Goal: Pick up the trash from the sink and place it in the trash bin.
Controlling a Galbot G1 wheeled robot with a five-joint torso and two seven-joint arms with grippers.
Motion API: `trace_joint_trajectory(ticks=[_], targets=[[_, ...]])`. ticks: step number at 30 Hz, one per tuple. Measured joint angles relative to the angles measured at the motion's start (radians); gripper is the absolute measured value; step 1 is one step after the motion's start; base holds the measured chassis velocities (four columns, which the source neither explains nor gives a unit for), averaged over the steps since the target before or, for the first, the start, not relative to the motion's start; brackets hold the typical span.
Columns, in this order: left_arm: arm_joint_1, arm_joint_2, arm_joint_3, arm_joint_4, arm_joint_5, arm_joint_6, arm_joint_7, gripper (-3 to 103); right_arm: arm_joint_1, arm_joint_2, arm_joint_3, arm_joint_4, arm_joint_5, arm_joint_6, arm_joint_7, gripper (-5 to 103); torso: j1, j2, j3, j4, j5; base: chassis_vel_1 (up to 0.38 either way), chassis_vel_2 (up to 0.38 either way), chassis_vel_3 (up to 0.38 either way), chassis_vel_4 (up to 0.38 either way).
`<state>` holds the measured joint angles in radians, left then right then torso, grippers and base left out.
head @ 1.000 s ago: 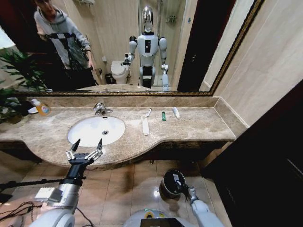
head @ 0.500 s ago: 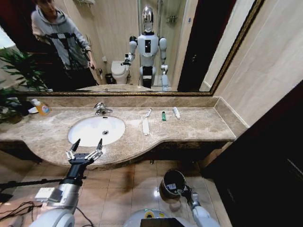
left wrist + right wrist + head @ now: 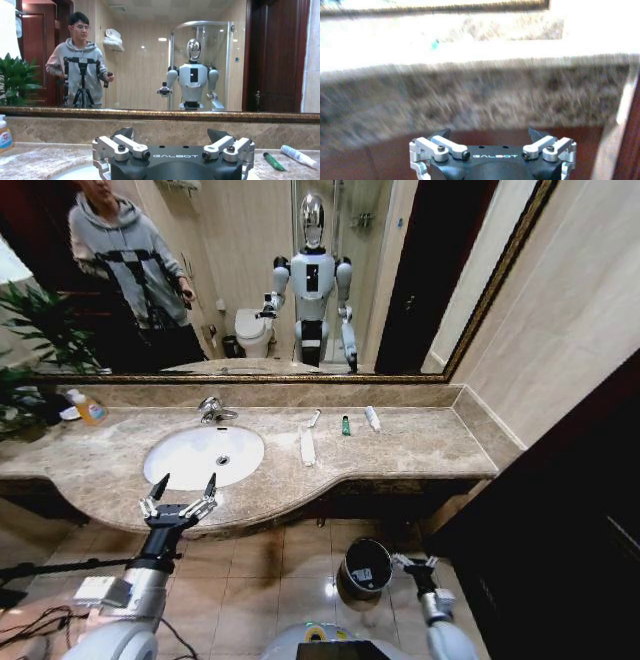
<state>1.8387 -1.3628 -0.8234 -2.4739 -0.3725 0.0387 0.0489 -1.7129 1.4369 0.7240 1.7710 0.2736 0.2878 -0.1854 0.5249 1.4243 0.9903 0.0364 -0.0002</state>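
Note:
The white oval sink (image 3: pixel 170 465) holds nothing that I can see. The trash lies on the marble counter to its right: a slim white stick (image 3: pixel 314 418), a long flat white packet (image 3: pixel 307 447), a tiny dark-green bottle (image 3: pixel 346 425) (image 3: pixel 272 162) and a white tube (image 3: pixel 372 418) (image 3: pixel 298 155). My left gripper (image 3: pixel 183 485) (image 3: pixel 170 133) hovers open at the counter's front edge, just before the sink. On the floor stands the black trash bin (image 3: pixel 350 555), with something white inside. Just right of it, my right gripper (image 3: pixel 418 562) (image 3: pixel 489 133) is open and empty.
A chrome faucet (image 3: pixel 212 410) rises behind the sink. A clear bottle of orange liquid (image 3: pixel 88 408) (image 3: pixel 4 135) stands at the counter's far left beside a plant (image 3: pixel 35 330). A dark wooden door (image 3: pixel 560 510) closes off the right side. Cables lie on the floor at left.
My right gripper has swung from over the trash bin to its right side, and a white item now lies inside the bin. The left arm has not moved.

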Motion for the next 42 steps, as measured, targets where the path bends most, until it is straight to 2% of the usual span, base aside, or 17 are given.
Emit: trace_joint_trajectory(ticks=[1, 3, 4, 7, 12, 18, 20, 23, 24, 27, 29, 31, 35, 42], targets=[[0.0, 0.0, 0.0, 0.0, 0.0, 0.0, 0.0, 100, -0.027, 0.002, 0.01, 0.105, 0.021, -0.021, -0.009, 100, 0.0, 0.0, 0.0, 0.0002, -0.0004, 0.0, 0.0, 0.0, 0.0], [0.0, 0.0, 0.0, 0.0, 0.0, 0.0, 0.0, 100, -0.029, 0.002, 0.013, 0.181, 0.033, -0.051, -0.018, 100, 0.0, 0.0, 0.0, 0.0003, 0.0001, 0.0, 0.0, 0.0, 0.0], [0.0, 0.0, 0.0, 0.0, 0.0, 0.0, 0.0, 100, -0.029, 0.002, 0.013, 0.181, 0.033, -0.051, -0.018, 100, 0.0, 0.0, 0.0, 0.0003, 0.0001, 0.0, 0.0, 0.0, 0.0], [0.0, 0.0, 0.0, 0.0, 0.0, 0.0, 0.0, 100, 0.02, -0.022, 0.0, 0.274, 0.05, -0.114, -0.037, 100, 0.0, 0.0, 0.0, 0.0003, 0.0002, 0.0, 0.0, 0.0, 0.0], [0.0, 0.0, 0.0, 0.0, 0.0, 0.0, 0.0, 100, 0.124, -0.069, -0.032, 0.297, 0.061, -0.184, -0.034, 100, 0.0, 0.0, 0.0, 0.0002, 0.0002, 0.0, 0.0, 0.0, 0.0], [0.0, 0.0, 0.0, 0.0, 0.0, 0.0, 0.0, 100, 0.4, -0.189, -0.133, 0.18, 0.059, -0.263, 0.026, 100, 0.0, 0.0, 0.0, 0.0005, 0.0004, 0.0, 0.0, 0.0, 0.0], [0.0, 0.0, 0.0, 0.0, 0.0, 0.0, 0.0, 100, 0.44, -0.203, -0.15, 0.156, 0.059, -0.276, 0.034, 100, 0.0, 0.0, 0.0, 0.0005, 0.0004, 0.0, 0.0, 0.0, 0.0], [0.0, 0.0, 0.0, 0.0, 0.0, 0.0, 0.0, 100, 0.616, -0.233, -0.223, 0.018, 0.048, -0.319, 0.069, 100, 0.0, 0.0, 0.0, 0.0006, 0.0002, 0.0, 0.0, 0.0, 0.0], [0.0, 0.0, 0.0, 0.0, 0.0, 0.0, 0.0, 100, 0.616, -0.233, -0.223, 0.018, 0.048, -0.319, 0.069, 100, 0.0, 0.0, 0.0, 0.0006, 0.0002, 0.0, 0.0, 0.0, 0.0], [0.0, 0.0, 0.0, 0.0, 0.0, 0.0, 0.0, 100, 0.77, -0.225, -0.305, -0.146, 0.038, -0.364, 0.106, 100, 0.0, 0.0, 0.0, 0.0004, 0.0003, 0.0, 0.0, 0.0, 0.0], [0.0, 0.0, 0.0, 0.0, 0.0, 0.0, 0.0, 100, 0.795, -0.219, -0.316, -0.17, 0.037, -0.37, 0.111, 100, 0.0, 0.0, 0.0, 0.0003, 0.0005, 0.0, 0.0, 0.0, 0.0], [0.0, 0.0, 0.0, 0.0, 0.0, 0.0, 0.0, 100, 0.895, -0.198, -0.356, -0.275, 0.033, -0.385, 0.122, 100, 0.0, 0.0, 0.0, 0.0004, 0.0001, 0.0, 0.0, 0.0, 0.0], [0.0, 0.0, 0.0, 0.0, 0.0, 0.0, 0.0, 100, 1.014, -0.173, -0.393, -0.397, 0.062, -0.411, 0.135, 100, 0.0, 0.0, 0.0, 0.0006, -0.0003, 0.0, 0.0, 0.0, 0.0], [0.0, 0.0, 0.0, 0.0, 0.0, 0.0, 0.0, 100, 1.103, -0.14, -0.403, -0.524, 0.05, -0.419, 0.136, 100, 0.0, 0.0, 0.0, 0.0005, 0.0001, 0.0, 0.0, 0.0, 0.0]])
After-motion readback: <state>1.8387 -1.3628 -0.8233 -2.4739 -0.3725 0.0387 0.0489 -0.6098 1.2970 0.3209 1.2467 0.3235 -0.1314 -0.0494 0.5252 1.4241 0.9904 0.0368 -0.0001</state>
